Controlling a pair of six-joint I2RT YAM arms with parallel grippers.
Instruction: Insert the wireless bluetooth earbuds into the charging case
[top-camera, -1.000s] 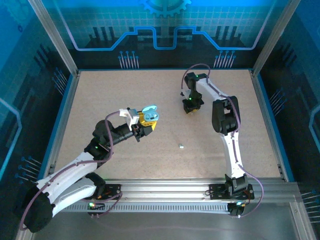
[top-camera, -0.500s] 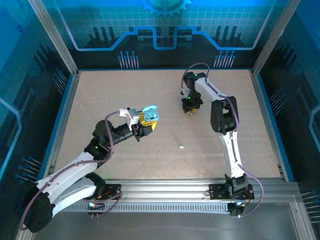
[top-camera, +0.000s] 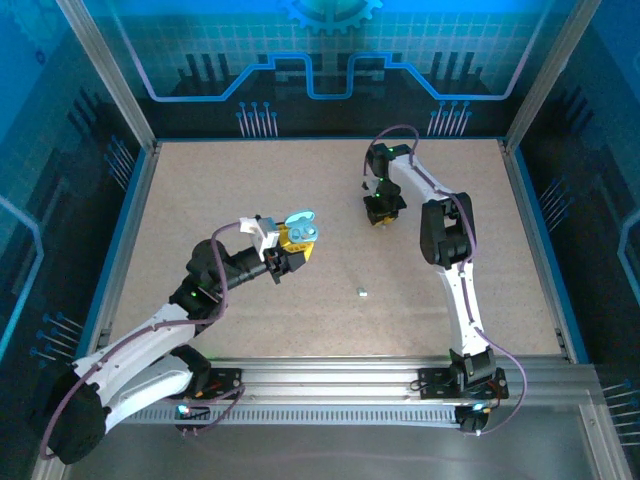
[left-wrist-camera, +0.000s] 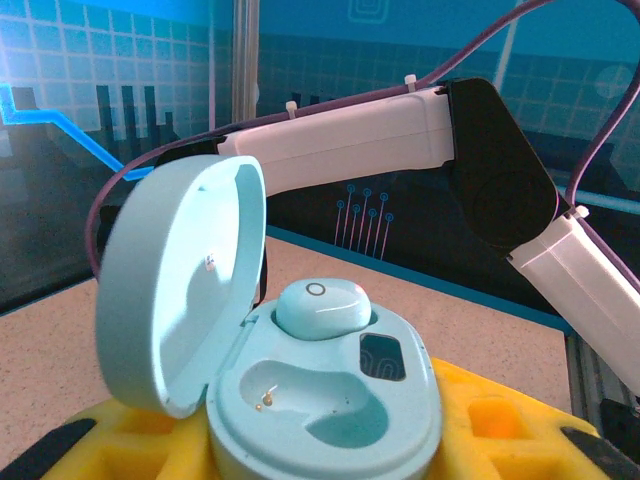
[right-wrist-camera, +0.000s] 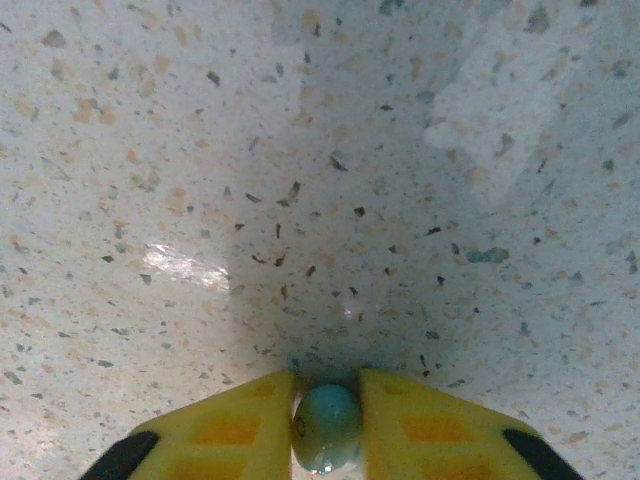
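Right wrist: earbud (right-wrist-camera: 327, 428) between jaws

We see the whole worktop (top-camera: 250, 190) from the top external camera, set high above and behind the arm bases and looking steeply down. The left wrist camera sits just behind the left gripper (top-camera: 296, 240) and faces almost level across the worktop, so the charging case (left-wrist-camera: 320, 400) clamped there looms very near, with the right arm (left-wrist-camera: 350, 150) behind it. The right wrist camera points straight down, close to the speckled surface, with the right gripper (right-wrist-camera: 327, 395) pinching an earbud (right-wrist-camera: 326, 428) at the bottom edge. Overhead and left wrist views share the case and right arm; overhead and right wrist views share that patch of worktop.
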